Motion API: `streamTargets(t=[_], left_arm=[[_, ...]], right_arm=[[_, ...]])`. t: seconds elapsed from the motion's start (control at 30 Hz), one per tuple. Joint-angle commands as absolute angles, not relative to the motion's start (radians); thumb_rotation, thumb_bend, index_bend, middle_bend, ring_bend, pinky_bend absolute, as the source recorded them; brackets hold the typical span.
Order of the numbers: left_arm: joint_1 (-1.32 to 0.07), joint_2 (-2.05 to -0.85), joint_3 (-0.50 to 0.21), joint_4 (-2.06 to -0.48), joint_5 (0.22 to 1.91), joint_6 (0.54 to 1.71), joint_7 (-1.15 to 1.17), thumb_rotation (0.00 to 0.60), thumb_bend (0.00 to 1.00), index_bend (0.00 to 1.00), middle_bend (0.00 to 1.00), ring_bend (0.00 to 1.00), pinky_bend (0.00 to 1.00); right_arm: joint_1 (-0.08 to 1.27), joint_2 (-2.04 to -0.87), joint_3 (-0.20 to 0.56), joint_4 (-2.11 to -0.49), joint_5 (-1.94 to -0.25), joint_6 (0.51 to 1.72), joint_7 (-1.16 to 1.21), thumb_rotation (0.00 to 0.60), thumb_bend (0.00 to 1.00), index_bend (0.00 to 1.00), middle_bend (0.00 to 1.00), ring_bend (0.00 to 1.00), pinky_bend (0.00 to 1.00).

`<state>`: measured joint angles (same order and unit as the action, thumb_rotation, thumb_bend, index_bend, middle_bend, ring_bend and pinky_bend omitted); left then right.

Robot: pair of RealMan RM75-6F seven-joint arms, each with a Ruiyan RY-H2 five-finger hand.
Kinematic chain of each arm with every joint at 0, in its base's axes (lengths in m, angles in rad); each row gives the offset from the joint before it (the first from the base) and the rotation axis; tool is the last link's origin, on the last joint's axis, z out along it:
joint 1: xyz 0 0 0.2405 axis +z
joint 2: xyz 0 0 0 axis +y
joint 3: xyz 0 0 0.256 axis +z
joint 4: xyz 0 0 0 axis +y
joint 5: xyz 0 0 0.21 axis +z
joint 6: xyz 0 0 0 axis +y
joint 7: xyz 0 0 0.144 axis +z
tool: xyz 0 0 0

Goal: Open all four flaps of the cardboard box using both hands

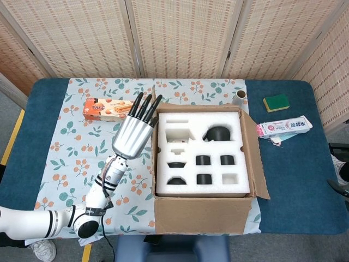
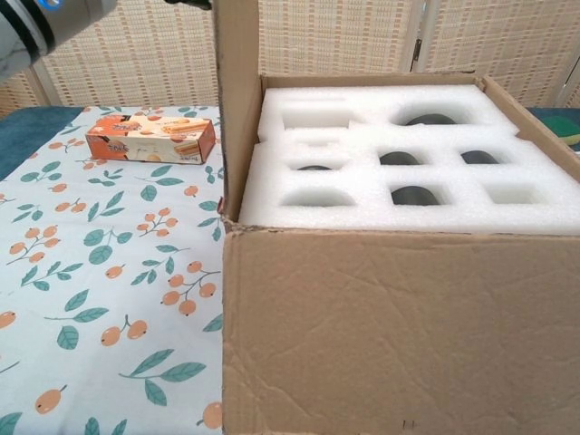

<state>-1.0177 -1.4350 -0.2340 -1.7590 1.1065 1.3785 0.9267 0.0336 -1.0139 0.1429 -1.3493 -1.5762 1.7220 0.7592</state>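
Left hand (image 1: 132, 132) flat, fingers straight and together, against upright left flap (image 2: 237, 100) of cardboard box (image 1: 204, 214); grip unclear. Foam insert (image 1: 200, 153) exposed. Right hand barely seen, only fingertips at right edge.

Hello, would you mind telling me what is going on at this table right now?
The robot's left hand, fingers extended, is at the left flap of the brown cardboard box, and that flap stands upright. The white foam insert with its cut-out pockets is fully exposed. The right flap is folded outward. Only the fingertips of the right hand are in view, at the right edge.
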Motion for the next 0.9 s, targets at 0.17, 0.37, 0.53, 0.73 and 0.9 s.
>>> streamTargets(t=[0.17, 0.37, 0.53, 0.73, 0.9], left_arm=[[-0.942, -1.385, -0.229, -1.798, 1.112, 1.454, 0.944, 0.600, 1.00, 0.43, 0.01, 0.00, 0.00], [-0.841, -1.292, -0.211, -1.893, 1.083, 1.526, 0.958, 0.600, 1.00, 0.39, 0.02, 0.00, 0.00], [-0.743, -1.210, -0.163, -1.972, 1.074, 1.540, 0.877, 0.600, 0.99, 0.27, 0.04, 0.00, 0.00], [-0.601, -1.155, -0.045, -1.978, 1.190, 1.582, 0.735, 0.600, 0.76, 0.17, 0.04, 0.00, 0.00], [-0.437, -1.140, 0.055, -1.905, 1.310, 1.668, 0.508, 0.600, 0.57, 0.13, 0.05, 0.00, 0.00]], right_arm=[[0.045, -1.017, 0.138, -1.355, -1.579, 1.700, 0.740, 0.600, 0.20, 0.32, 0.00, 0.00, 0.00], [0.043, -1.024, 0.151, -1.356, -1.550, 1.702, 0.726, 0.600, 0.20, 0.31, 0.00, 0.00, 0.00], [0.038, -1.029, 0.157, -1.377, -1.531, 1.700, 0.661, 0.600, 0.20, 0.30, 0.00, 0.00, 0.00], [0.052, -1.037, 0.152, -1.425, -1.518, 1.657, 0.530, 0.600, 0.20, 0.25, 0.00, 0.00, 0.00], [0.073, -1.055, 0.143, -1.466, -1.485, 1.584, 0.394, 0.600, 0.20, 0.23, 0.00, 0.00, 0.00]])
